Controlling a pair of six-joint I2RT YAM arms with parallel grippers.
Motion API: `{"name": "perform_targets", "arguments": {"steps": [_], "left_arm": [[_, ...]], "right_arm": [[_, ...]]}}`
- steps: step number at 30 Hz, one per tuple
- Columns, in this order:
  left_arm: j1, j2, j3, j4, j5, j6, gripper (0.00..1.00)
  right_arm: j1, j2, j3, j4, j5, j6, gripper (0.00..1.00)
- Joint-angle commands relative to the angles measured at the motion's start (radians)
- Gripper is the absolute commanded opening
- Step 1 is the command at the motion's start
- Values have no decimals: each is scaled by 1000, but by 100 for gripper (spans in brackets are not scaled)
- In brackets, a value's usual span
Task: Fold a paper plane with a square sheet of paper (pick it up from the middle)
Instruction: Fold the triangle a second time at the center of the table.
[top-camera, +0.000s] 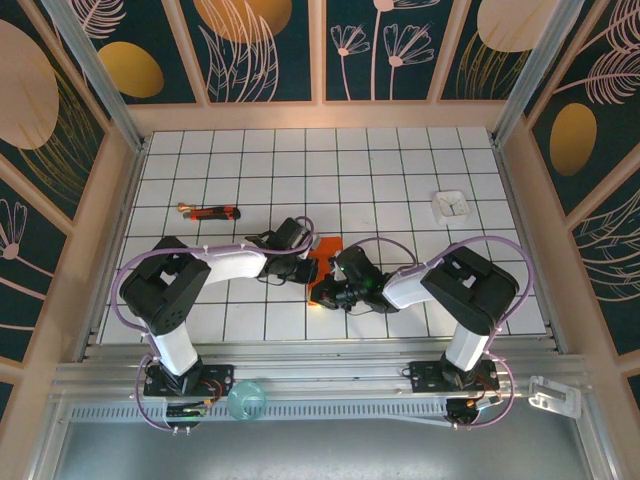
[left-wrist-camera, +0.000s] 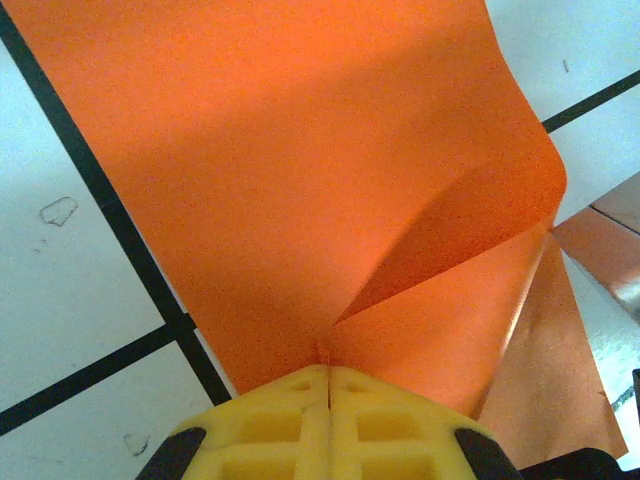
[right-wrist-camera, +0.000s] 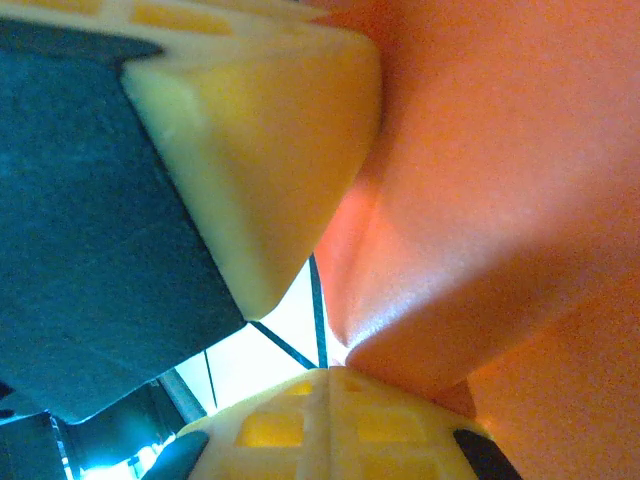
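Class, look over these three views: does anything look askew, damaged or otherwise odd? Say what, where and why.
The square sheet of paper is not lying flat. Pinched by the fingers of the left gripper, it buckles upward and one edge curls over itself. From above it looks crumpled, not square.

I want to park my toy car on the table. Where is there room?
The back rows by the far wall are bare, and so are the tiles between the red-and-black tool and the small white square. The middle is crowded: the left claw and the right claw both pinch the orange paper there.
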Motion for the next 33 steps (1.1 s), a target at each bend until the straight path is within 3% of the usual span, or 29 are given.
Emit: {"name": "perform_targets", "arguments": {"steps": [1, 11, 21, 33], "left_arm": [[-10, 69, -44, -104, -34, -8, 0], [-9, 67, -42, -110, -39, -5, 0], [-8, 57, -7, -129, -33, -5, 0], [-7, 60, 60, -159, -33, 9, 0]], "right_arm": [[4, 11, 7, -14, 20, -22, 0], [-31, -165, -76, -36, 6, -50, 0], [-95, -152, -128, -137, 52, -93, 0], [-100, -144, -104, -328, 102, -169, 0]]}}
